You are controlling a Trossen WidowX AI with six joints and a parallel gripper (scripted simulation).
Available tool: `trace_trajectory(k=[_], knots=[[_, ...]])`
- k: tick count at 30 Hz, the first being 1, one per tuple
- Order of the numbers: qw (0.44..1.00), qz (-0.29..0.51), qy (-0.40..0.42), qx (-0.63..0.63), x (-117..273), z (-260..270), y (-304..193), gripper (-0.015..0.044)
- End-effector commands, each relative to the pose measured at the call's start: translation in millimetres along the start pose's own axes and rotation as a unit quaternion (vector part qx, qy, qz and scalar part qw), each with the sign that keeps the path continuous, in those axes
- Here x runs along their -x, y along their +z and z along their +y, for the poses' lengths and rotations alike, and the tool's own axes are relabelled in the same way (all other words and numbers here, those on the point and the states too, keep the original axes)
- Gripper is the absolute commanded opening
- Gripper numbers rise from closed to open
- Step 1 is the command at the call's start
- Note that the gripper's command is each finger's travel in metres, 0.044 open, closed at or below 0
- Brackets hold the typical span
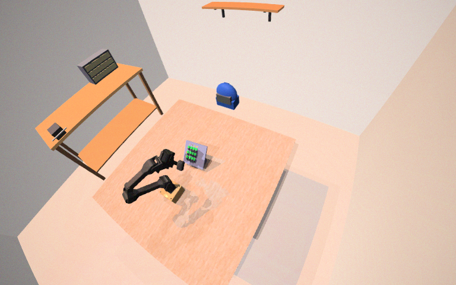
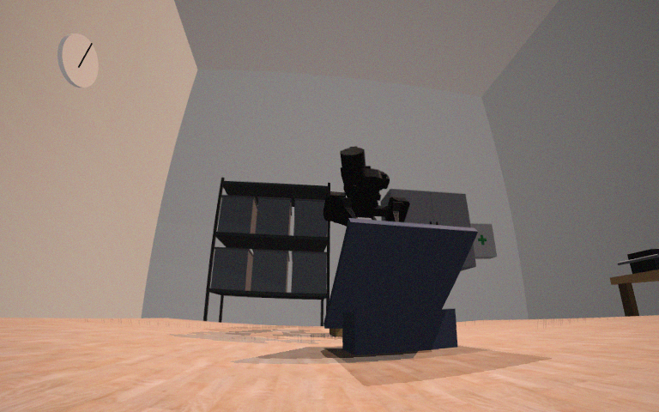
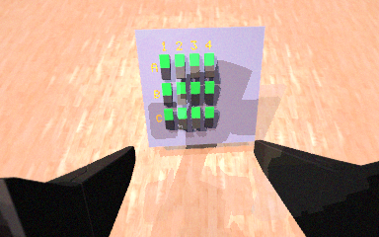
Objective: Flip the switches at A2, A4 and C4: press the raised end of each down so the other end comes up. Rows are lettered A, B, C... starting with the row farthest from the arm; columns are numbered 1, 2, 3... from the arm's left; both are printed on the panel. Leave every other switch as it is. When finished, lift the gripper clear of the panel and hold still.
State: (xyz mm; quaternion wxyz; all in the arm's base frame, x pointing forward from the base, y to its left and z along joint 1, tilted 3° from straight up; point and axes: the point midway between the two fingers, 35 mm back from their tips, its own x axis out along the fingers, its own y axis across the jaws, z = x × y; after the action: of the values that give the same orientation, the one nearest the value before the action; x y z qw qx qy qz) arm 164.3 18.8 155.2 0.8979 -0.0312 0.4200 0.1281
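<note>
Wrist view looks straight at the lavender switch panel point(image 3: 199, 84), which stands tilted on the wooden surface point(image 3: 74, 74) dead ahead of the tool point(image 3: 193, 168), whose two dark fingers are spread wide to either side of the frame with nothing between them. The panel carries three rows lettered A to C and four columns numbered 1 to 4, each green-capped switch set with its long axis running up and down the face. The A2 switch point(image 3: 180, 66) sits in the top row just left of centre, the A4 switch point(image 3: 210, 64) at the top right corner of the grid, and the C4 switch point(image 3: 209, 117) at the bottom right; which end of each is raised is too small to tell for sure. The tool is apart from the panel, not touching, so the coming move is judged to be a forward reach aimed up and slightly left for A2, and none of the three looks pressed yet. In the top view the arm point(image 1: 148, 178) is folded with the tool near the panel's face. Around it the pale room holds an orange workbench point(image 1: 100, 97), a wall shelf point(image 1: 242, 6) and a blue domed object point(image 1: 227, 95) by the far wall.
</note>
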Motion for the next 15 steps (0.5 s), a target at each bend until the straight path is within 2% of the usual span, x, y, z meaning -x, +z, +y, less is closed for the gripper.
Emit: trace_trajectory(k=[1, 9, 15], knots=[[1.000, 0.000, 0.000, 0.000, -1.7, -0.5, 1.2, 0.0374], [1.000, -0.019, -0.006, 0.007, -81.4, 5.3, 43.6, 0.0164], [1.000, -0.022, -0.006, 0.007, -88.8, 8.1, 46.1, 0.0006]])
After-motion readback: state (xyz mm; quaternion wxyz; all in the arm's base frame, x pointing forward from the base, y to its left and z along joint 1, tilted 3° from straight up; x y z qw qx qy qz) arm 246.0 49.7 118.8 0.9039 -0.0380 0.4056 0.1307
